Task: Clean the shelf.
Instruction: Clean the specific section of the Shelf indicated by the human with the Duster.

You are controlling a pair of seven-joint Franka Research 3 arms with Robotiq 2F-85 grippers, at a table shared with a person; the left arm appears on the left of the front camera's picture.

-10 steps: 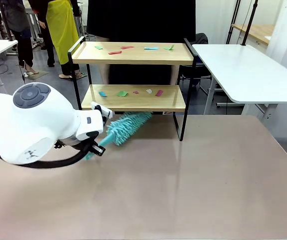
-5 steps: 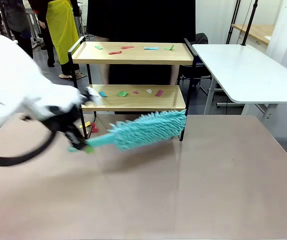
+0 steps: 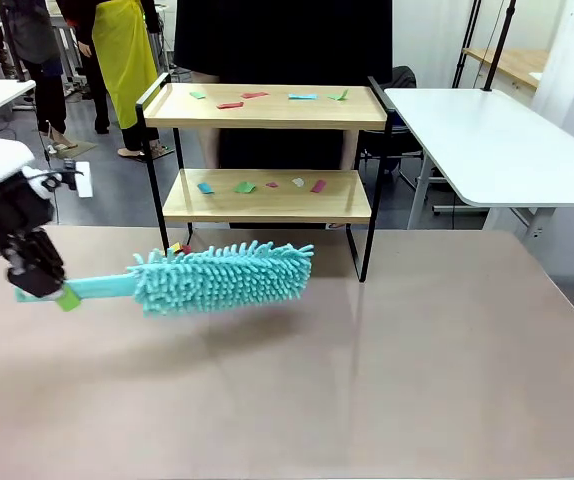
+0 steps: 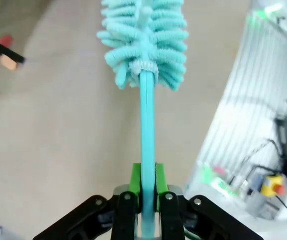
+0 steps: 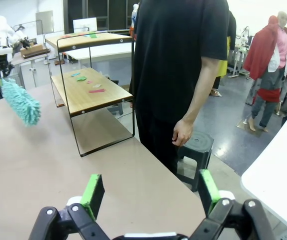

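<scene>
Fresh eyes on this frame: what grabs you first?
The fluffy turquoise microfibre duster stands out first. The left gripper is clamped on its handle and holds it roughly level, just in front of the shelf. Behind it is the two-tier wooden shelf with black metal frame, with small coloured scraps strewn on both boards and a person in black right behind.

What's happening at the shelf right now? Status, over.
Left gripper shut on duster handle; right gripper open, empty. Duster short of shelf; coloured scraps on it, top and bottom. Person behind shelf, front unblocked.
</scene>
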